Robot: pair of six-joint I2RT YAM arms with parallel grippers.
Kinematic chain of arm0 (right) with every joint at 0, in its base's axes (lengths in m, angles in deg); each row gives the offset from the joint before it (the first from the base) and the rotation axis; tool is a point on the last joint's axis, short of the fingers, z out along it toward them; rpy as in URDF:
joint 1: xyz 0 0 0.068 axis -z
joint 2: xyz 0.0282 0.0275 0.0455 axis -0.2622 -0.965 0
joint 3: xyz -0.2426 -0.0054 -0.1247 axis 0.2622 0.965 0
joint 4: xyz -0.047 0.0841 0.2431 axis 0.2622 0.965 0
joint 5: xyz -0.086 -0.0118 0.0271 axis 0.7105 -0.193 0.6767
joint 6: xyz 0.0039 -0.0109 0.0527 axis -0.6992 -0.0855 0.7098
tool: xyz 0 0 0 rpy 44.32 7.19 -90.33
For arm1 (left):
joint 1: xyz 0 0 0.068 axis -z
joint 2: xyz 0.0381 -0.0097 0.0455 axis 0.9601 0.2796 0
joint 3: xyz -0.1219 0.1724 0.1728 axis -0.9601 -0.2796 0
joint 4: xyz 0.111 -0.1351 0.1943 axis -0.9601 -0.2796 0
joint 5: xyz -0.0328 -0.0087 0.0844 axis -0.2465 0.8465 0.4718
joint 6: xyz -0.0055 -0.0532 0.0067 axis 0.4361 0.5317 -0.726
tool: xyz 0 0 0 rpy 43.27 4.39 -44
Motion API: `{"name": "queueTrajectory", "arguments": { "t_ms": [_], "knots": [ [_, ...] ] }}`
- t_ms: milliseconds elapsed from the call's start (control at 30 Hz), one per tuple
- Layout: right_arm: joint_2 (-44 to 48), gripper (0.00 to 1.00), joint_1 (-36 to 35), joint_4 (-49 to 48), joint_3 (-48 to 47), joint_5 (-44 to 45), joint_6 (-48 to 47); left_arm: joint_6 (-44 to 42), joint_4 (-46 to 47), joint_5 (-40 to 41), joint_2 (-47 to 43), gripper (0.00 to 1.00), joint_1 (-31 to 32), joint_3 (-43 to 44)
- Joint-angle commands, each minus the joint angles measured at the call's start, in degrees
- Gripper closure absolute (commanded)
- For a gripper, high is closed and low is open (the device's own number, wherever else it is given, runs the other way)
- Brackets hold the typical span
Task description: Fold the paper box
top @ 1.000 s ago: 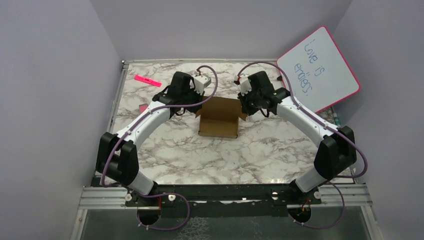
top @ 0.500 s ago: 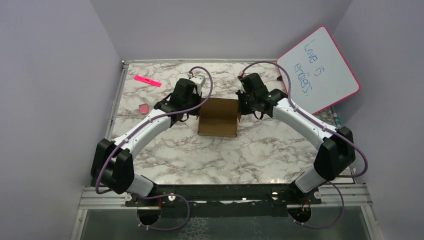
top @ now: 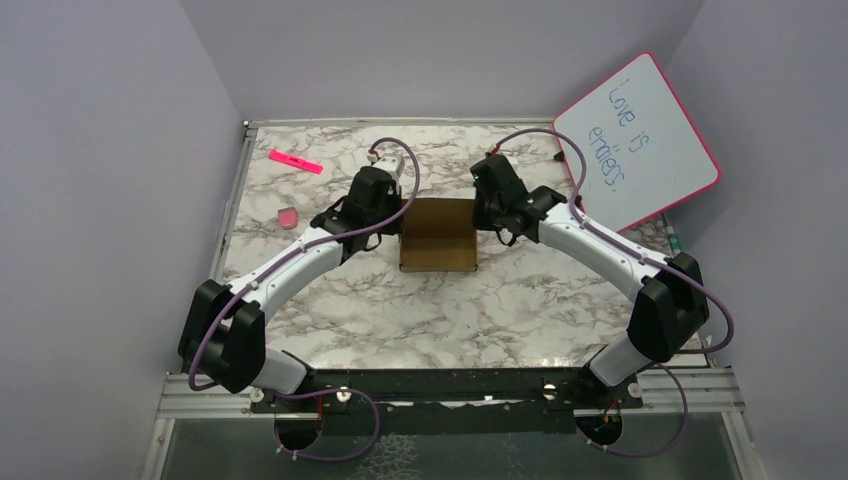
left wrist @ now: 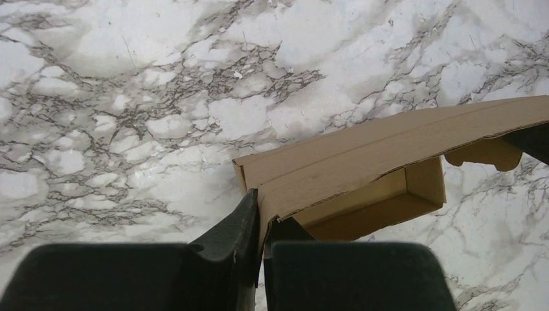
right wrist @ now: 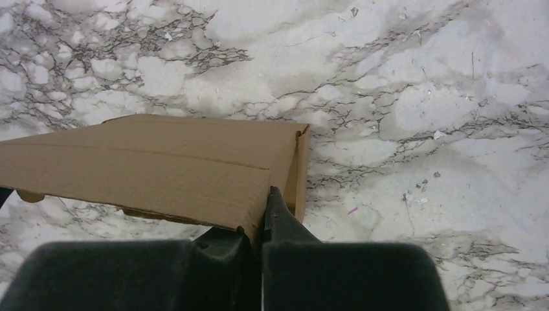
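Note:
The paper box (top: 438, 236) is a small plain brown cardboard box standing on the marble table between the two arms, its lid flap lifted at the back. My left gripper (top: 398, 212) is shut on the left end of the lid flap (left wrist: 362, 159); the open box body shows below the flap in the left wrist view. My right gripper (top: 480, 212) is shut on the right end of the same flap (right wrist: 149, 172). In both wrist views the fingers pinch the cardboard edge with no gap.
A pink-framed whiteboard (top: 640, 140) with writing leans at the back right. A pink marker (top: 296, 161) lies at the back left and a small pink eraser (top: 287, 217) near the left edge. The table's left rail (top: 232, 215) runs along that side.
Both grippers have moved only slightly with the lid flap, which is still raised at the back of the box. The box's side flaps have closed in and the box looks narrower.

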Motion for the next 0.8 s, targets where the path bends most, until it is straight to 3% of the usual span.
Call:
{"name": "queueTrajectory", "arguments": {
  "t_ms": [0,533,767],
  "knots": [
    [-0.3,0.99,-0.7,-5.1,2.9,4.1,3.9,5.2,5.0,-0.6,-1.4,0.94,0.3,-2.4],
    [3.3,0.98,-2.0,-10.9,12.1,7.5,3.5,11.2,8.8,1.1,-4.0,0.9,1.4,-8.2],
    [9.0,0.89,-3.2,-14.1,18.1,7.1,2.3,12.8,9.2,1.4,-9.0,0.85,2.1,-13.9]
  ]
}}
